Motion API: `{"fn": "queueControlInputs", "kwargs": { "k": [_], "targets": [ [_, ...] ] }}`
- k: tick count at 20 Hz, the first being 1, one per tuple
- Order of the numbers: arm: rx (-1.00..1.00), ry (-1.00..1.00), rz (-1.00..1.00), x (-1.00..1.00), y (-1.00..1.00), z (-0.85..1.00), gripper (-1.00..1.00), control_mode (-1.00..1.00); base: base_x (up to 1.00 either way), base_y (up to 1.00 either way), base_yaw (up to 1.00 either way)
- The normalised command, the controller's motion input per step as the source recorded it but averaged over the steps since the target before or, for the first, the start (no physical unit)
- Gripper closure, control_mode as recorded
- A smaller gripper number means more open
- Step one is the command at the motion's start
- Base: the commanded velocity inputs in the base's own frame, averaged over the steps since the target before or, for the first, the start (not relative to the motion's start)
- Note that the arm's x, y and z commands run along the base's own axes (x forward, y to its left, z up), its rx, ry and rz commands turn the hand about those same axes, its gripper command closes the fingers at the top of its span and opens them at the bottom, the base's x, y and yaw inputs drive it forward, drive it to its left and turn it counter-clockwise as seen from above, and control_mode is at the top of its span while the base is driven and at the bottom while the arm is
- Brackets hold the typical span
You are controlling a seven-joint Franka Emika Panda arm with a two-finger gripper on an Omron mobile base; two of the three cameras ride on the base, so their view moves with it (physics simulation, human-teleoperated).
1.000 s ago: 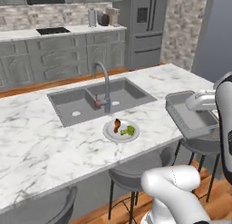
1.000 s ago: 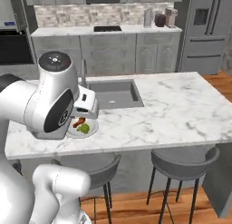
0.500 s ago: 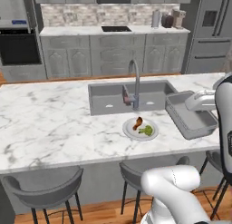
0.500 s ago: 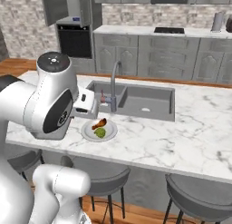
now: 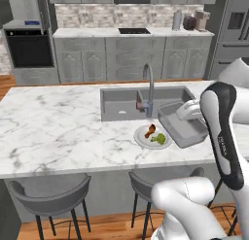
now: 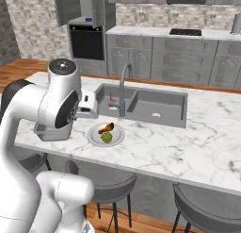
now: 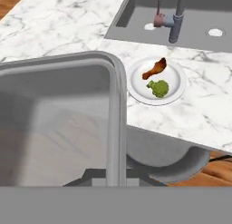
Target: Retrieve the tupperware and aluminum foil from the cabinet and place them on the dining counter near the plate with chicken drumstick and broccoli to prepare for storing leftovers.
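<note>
One grey tupperware (image 5: 182,126), one round white plate (image 5: 152,136), one brown chicken drumstick (image 5: 150,130) and one green broccoli (image 5: 158,138) floret are in sight, with three grey stools counted along the near edge in the left base view. The tupperware is shallow, rectangular and smooth-walled with a rounded rim; it hangs tilted just beside the plate, over the edge of the white, grey-veined marble tabletop (image 5: 58,132), and the claw (image 5: 186,111) is pressed together on its rim at the end of the white arm. In the hand view the container's rim and floor fill the near left, with the plate past its corner. The drumstick and broccoli lie side by side on the plate, which sits on the tabletop just in front of the inset grey sink (image 6: 150,104) and its tall curved faucet (image 6: 123,86). Behind stand grey panelled cabinets, a black wall oven (image 5: 28,47), a black cooktop (image 5: 134,31) on a white counter, a stone-tile backsplash and a wooden floor.
</note>
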Motion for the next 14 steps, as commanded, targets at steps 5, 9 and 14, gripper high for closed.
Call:
{"fn": "queueControlInputs", "kwargs": {
  "k": [5, 9, 14],
  "targets": [
    [-0.08, 0.00, -0.04, 0.69, 0.62, -0.48, 1.00, -1.00, 0.00, 0.00, 0.00],
    [-0.07, 0.00, -0.08, 0.66, 0.63, -0.52, 1.00, -1.00, 0.00, 0.00, 0.00],
    [-0.01, 0.00, -0.07, 0.71, 0.42, -0.61, 1.00, -1.00, 0.00, 0.00, 0.00]
  ]
}}
